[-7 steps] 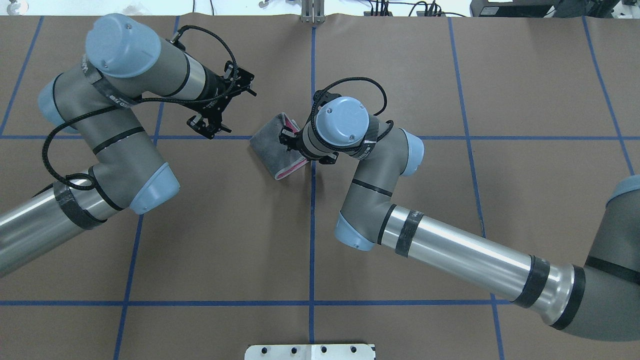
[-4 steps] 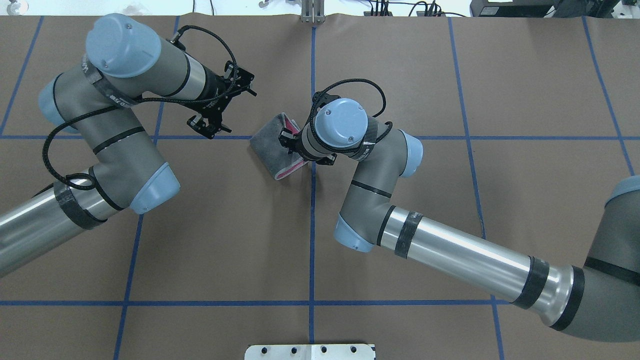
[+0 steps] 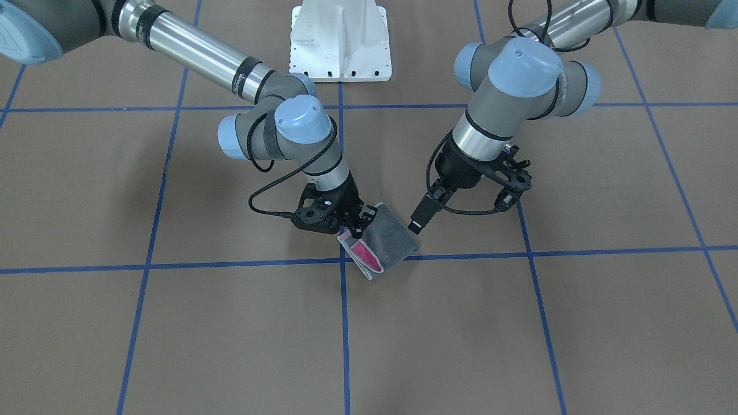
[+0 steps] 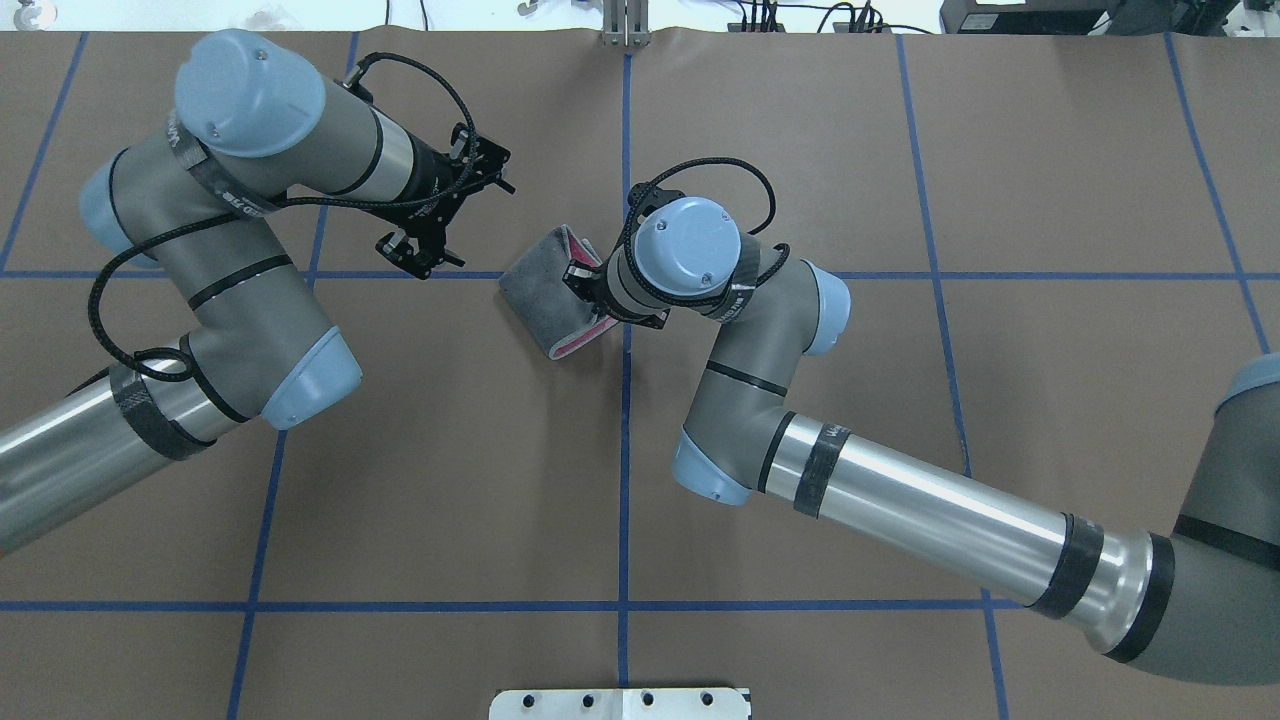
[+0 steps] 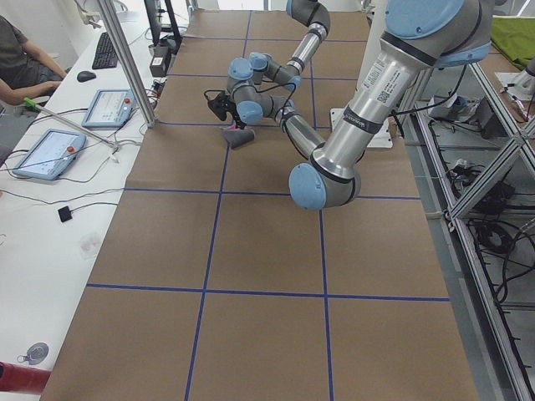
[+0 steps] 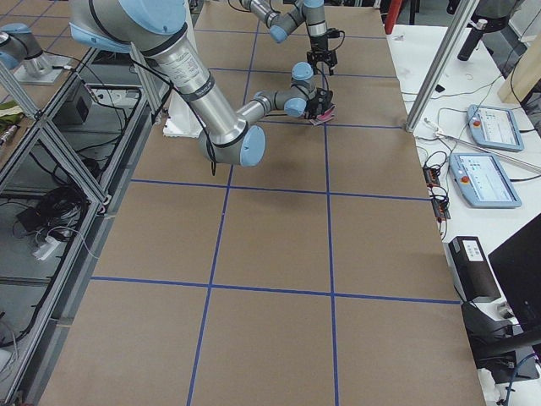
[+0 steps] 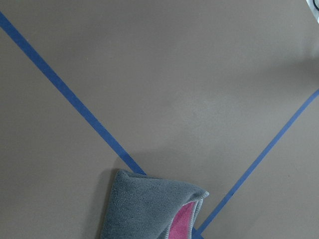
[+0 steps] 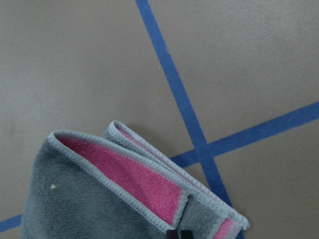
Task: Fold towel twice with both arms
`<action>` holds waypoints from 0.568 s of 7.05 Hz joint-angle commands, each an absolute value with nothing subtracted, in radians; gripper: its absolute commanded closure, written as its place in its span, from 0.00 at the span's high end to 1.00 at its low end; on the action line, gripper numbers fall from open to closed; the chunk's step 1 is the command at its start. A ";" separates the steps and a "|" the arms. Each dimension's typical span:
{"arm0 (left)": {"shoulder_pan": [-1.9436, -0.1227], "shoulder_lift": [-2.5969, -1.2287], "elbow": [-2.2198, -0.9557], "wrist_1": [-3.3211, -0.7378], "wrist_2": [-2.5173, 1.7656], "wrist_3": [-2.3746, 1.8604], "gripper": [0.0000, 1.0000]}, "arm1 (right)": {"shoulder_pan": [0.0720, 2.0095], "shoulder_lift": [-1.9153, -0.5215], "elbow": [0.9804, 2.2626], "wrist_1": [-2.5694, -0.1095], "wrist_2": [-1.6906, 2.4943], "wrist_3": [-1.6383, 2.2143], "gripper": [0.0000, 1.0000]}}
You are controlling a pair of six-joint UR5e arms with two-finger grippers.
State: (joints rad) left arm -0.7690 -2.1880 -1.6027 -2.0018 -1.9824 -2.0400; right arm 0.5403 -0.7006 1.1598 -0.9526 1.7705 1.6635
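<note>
The towel point(image 4: 545, 290) lies folded near the table's middle, dark grey outside, with pink showing along its open edge point(image 3: 366, 253). My right gripper point(image 4: 588, 283) is at that open edge, shut on the top layer, which it holds slightly raised; it also shows in the front view point(image 3: 356, 223). In the right wrist view the towel point(image 8: 99, 199) fills the lower left, pink underside exposed. My left gripper point(image 4: 470, 220) hangs open and empty above the table, beside the towel's far side and apart from it point(image 3: 461, 212). The left wrist view shows the towel's corner point(image 7: 149, 209).
Blue tape lines point(image 4: 625, 450) grid the brown table. The white pedestal base point(image 3: 340, 40) stands at the robot's edge. A side bench with tablets point(image 5: 42, 154) and a metal post point(image 5: 125, 58) is on the operators' side.
The right gripper has closed with the towel's edge still in it. The left arm and the towel have barely moved.
</note>
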 commanded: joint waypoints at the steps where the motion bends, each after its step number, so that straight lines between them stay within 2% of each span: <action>1: -0.765 -2.189 -1.601 -2.002 -1.982 -2.043 1.00 | 0.555 -0.728 1.211 -0.953 1.778 1.661 0.06; 4: -0.765 -2.189 -1.603 -2.002 -1.980 -2.048 1.00 | 0.566 -0.768 1.253 -0.954 1.799 1.661 0.07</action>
State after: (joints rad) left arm -0.7656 -2.1889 -1.6016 -2.0018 -1.9815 -2.0470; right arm 0.5643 -0.7569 1.2425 -0.9540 1.7959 1.6614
